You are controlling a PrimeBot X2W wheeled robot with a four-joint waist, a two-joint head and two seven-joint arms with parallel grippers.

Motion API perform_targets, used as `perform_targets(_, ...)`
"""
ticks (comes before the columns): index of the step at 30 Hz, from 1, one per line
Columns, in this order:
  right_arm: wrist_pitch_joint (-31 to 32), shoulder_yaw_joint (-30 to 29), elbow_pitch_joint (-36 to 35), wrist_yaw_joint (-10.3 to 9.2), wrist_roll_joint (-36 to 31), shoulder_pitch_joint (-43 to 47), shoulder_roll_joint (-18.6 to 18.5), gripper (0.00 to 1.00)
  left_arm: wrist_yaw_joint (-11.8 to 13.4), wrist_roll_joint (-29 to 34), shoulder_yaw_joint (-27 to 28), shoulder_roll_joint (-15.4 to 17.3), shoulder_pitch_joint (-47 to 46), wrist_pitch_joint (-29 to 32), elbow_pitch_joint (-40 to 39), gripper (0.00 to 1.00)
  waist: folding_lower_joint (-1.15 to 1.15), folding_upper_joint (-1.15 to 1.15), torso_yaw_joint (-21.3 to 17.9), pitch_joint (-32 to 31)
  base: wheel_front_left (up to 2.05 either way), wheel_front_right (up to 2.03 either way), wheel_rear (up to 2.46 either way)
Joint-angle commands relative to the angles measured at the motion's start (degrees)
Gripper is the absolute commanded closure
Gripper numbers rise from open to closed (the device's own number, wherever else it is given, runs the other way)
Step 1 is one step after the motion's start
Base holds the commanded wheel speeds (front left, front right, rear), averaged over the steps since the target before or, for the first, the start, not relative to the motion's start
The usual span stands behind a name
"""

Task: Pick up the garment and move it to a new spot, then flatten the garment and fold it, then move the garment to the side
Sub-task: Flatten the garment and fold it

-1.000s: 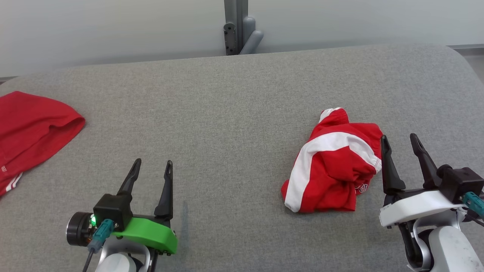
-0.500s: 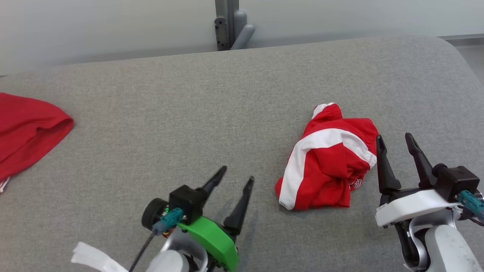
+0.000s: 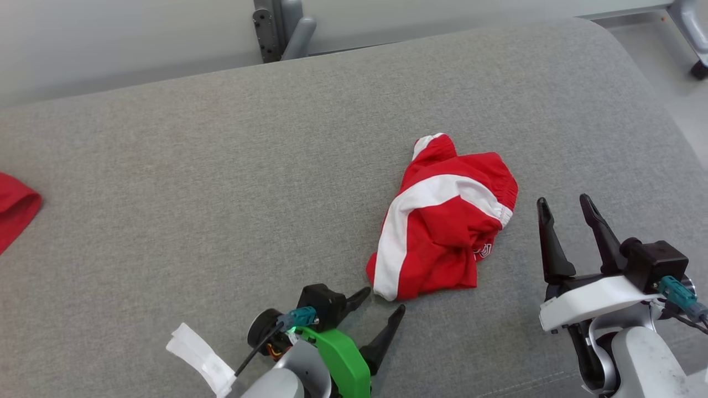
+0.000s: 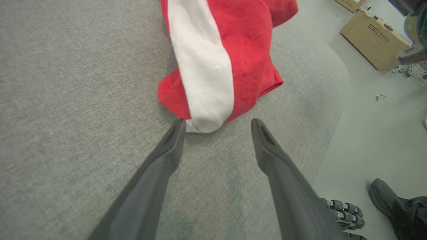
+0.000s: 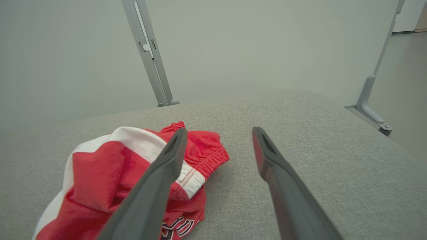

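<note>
Far left of garment (image 3: pixel 437 237), another red cloth (image 3: pixel 14 211)

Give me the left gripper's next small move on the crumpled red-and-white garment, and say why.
Probably ease the left gripper slightly forward and down, then close on the near corner of the garment. Its jaws stand open, and the white-striped end lies just ahead between the fingertips on the grey table, not yet pinched. The right gripper hovers open beside the garment, apart from it.
</note>
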Motion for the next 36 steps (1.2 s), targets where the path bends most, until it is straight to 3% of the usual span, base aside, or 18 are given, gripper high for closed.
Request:
perform_targets(1, -0.37, -0.06, 0.07, 0.0, 0.44, -0.73, -0.14, 0.0, -0.22, 0.1, -0.21, 0.48, -1.4, -0.57, 0.73, 0.0, 0.0, 0.0, -1.36, 0.94, 0.0, 0.0, 0.0)
perform_targets(2, -0.4, -0.11, 0.13, -0.01, 0.46, -0.79, -0.14, 0.0, -0.25, -0.81, -0.45, 0.35, -1.69, -0.96, 1.53, 0.0, 0.0, 0.0, -1.59, 1.07, 0.0, 0.0, 0.0)
perform_targets(4, -0.47, -0.17, 0.2, 0.0, 0.47, -0.79, -0.12, 0.0, -0.26, -1.87, -1.36, 0.69, -2.82, -1.81, 2.35, 0.62, 0.0, 0.0, -1.87, 1.27, 0.0, 0.0, 0.0)
perform_targets(5, -0.51, -0.2, 0.2, 0.0, 0.51, -0.82, -0.08, 0.0, -0.27, -2.81, -1.77, 0.86, -3.27, -2.16, 2.65, 1.0, 0.0, 0.0, -1.95, 1.37, 0.0, 0.0, 0.0)
perform_targets(15, -0.1, -1.5, 0.28, 0.0, 0.62, -0.15, -0.06, 0.0, -0.3, -5.89, -5.91, 5.96, -7.35, -4.6, 0.85, 1.0, 0.0, 0.0, 0.08, 1.15, 0.0, 0.0, 0.0)
perform_targets(22, 0.59, -2.05, 0.49, 0.0, 1.24, 0.35, 0.04, 0.0, -0.17, -4.29, -7.4, 15.92, -10.83, 1.87, -8.59, 1.0, 0.0, 0.0, 3.59, 0.66, 0.0, 0.0, 0.0)
perform_targets(30, 0.63, -2.63, 0.5, 0.0, 1.08, 0.09, 0.25, 0.0, 4.14, 0.22, -5.01, 27.12, -13.74, 9.25, -22.07, 1.0, 0.0, 0.0, 5.98, 1.03, 0.0, 0.0, 0.0)
perform_targets(33, 0.67, -2.53, 0.66, 0.0, 1.23, -0.32, 0.29, 0.0, 5.53, -1.19, -4.66, 28.24, -11.19, 10.62, -24.08, 1.0, 0.0, 0.0, 6.25, 1.45, 0.0, 0.0, 0.0)
perform_targets(36, 0.61, -2.36, 0.75, 0.0, 1.35, -0.81, 0.46, 0.0, 6.49, -3.78, -4.59, 26.67, -8.51, 9.74, -22.12, 1.0, 0.0, 0.0, 6.25, 1.95, 0.0, 0.0, 0.0)
